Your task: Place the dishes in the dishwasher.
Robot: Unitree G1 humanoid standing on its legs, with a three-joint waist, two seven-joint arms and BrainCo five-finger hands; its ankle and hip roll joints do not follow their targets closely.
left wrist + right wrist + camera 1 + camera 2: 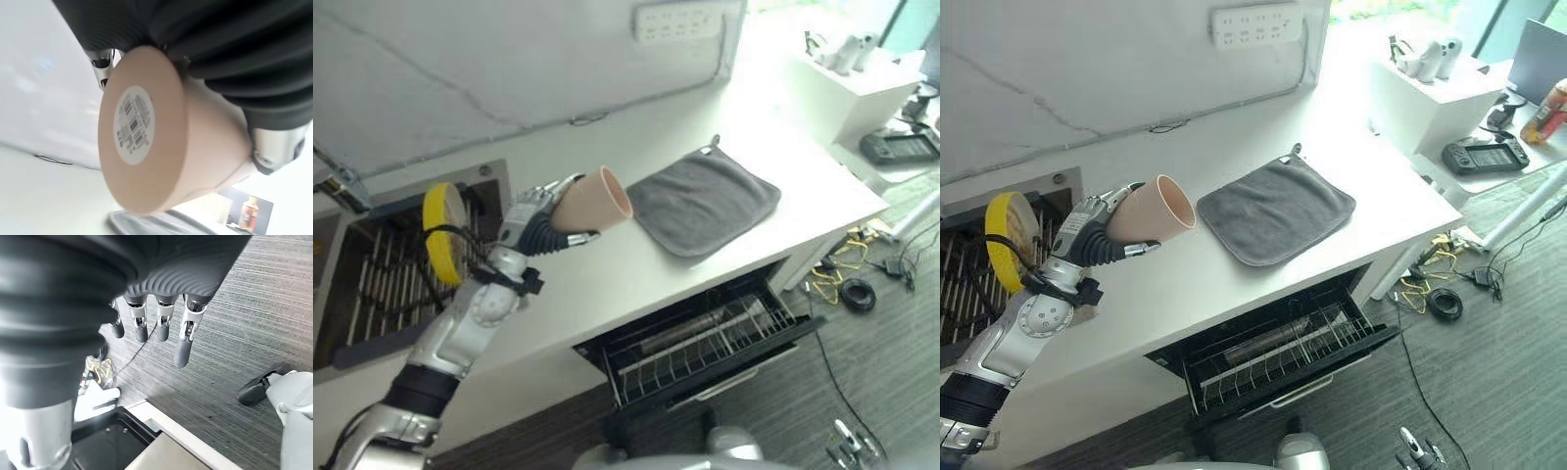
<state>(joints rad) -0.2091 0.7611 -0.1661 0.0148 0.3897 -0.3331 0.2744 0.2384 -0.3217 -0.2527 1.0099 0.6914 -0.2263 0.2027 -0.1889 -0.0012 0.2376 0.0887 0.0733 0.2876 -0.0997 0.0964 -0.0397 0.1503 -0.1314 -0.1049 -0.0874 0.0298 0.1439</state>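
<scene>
- Left hand (536,227) grips the beige cup (592,200), held on its side above the counter (607,274).
- Right hand (161,318) hangs with fingers relaxed.
- Advice: carry the cup clear of the counter edge, then lower it mouth-down into the dishwasher rack (705,343).

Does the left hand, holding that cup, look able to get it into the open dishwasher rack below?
Probably yes. The left hand holds the cup above the counter, and the dishwasher rack is pulled out, open from above.

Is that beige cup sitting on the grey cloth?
No, the left hand holds the beige cup in the air, beside the grey cloth.
</scene>
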